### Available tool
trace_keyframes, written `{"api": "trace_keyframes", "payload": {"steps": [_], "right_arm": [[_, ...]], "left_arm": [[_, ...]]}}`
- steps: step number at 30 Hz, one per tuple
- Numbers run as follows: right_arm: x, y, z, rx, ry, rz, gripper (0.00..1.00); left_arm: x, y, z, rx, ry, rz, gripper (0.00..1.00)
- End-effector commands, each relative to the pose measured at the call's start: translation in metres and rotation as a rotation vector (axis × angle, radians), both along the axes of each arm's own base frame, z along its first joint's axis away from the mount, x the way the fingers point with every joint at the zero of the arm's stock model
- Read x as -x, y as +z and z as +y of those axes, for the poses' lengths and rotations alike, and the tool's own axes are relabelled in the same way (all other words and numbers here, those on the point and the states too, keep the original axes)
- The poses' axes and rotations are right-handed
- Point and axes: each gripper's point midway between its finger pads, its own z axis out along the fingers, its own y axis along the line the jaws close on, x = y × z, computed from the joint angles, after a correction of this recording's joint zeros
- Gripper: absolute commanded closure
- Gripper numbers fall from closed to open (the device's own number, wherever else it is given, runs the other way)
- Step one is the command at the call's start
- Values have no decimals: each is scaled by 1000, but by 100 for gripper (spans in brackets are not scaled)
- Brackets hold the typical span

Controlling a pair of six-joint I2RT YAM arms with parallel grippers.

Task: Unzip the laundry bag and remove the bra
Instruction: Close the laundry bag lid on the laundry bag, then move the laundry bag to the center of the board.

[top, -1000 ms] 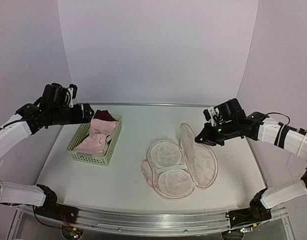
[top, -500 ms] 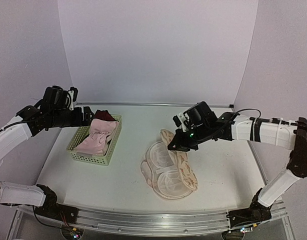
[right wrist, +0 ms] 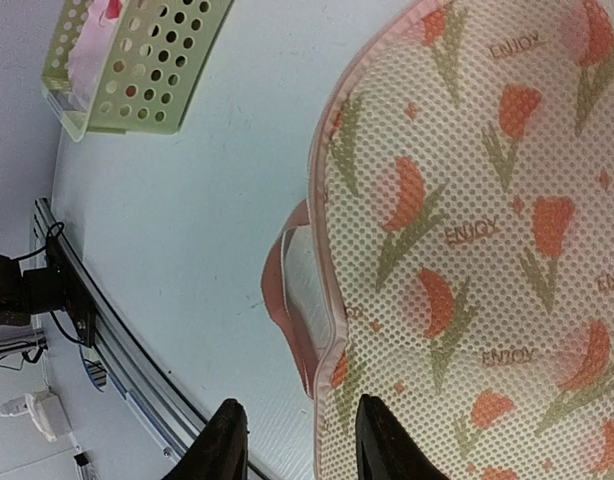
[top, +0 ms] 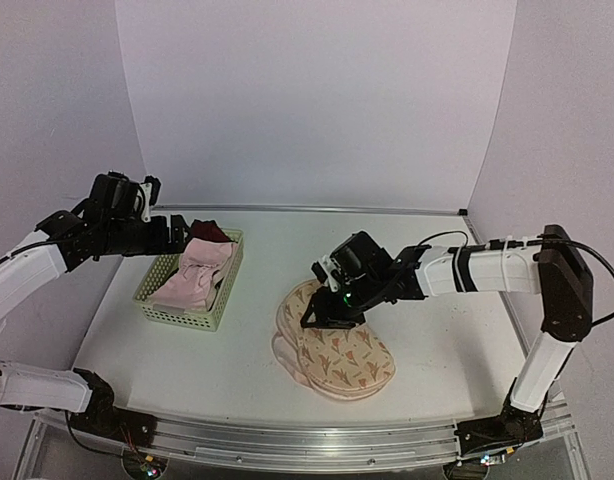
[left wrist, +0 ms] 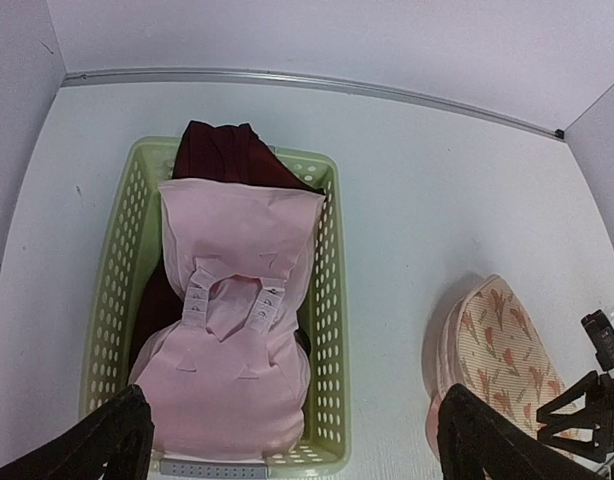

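the right claw (top: 320, 312) hung low over the far left edge of the laundry bag (top: 339, 348), its two fingers parted by a modest gap. in the right wrist view the fingertips (right wrist: 227, 440) stood on either side of the bag's pale pink edging, with nothing pinched between them. whether a tip touched the fabric could not be told.

the bag lay flat on the white table (top: 237, 370), right of centre and toward the near edge. it was folded so that its printed mesh faced up: cream cloth with orange flower sprigs on green stems and the small word "enjoy" repeated. a second pink-edged layer peeped out from under its left side.

the left claw (top: 179, 233) hovered well apart from the bag, above the far end of a light-green perforated basket (top: 157, 298), its fingers spread wide and holding nothing. in the basket lay a pink garment (top: 197, 275) with two short fastener tabs, on top of a dark red cloth (top: 213, 231) that showed at the far end. the basket stood to the left of the bag, with bare table between them.
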Motion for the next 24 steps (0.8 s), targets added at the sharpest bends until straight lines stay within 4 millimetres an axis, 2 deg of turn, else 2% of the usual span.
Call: {"api": "trace_keyframes", "payload": {"steps": [1,7,10,13,17,24], "right_arm": [[-17,58,10,-105,-11,-155,58],[-20,74,-17,-55,-44,-273,52],[-22,70,-38,12,-64,-331,45],[-23,58,-63,100,-87,-366,42],[-25,37,-98,186,-133,-356,41],[-12,4,-141,248,-188,-291,35]], "left_arm": [[-7,4,-6,38,-8,-17,1],[-6,2,-18,57,-67,0,1],[-2,5,-33,97,-148,4,1],[2,9,-49,139,-217,1,0],[8,4,-75,158,-288,17,1],[18,-5,-122,210,-384,67,0]]}}
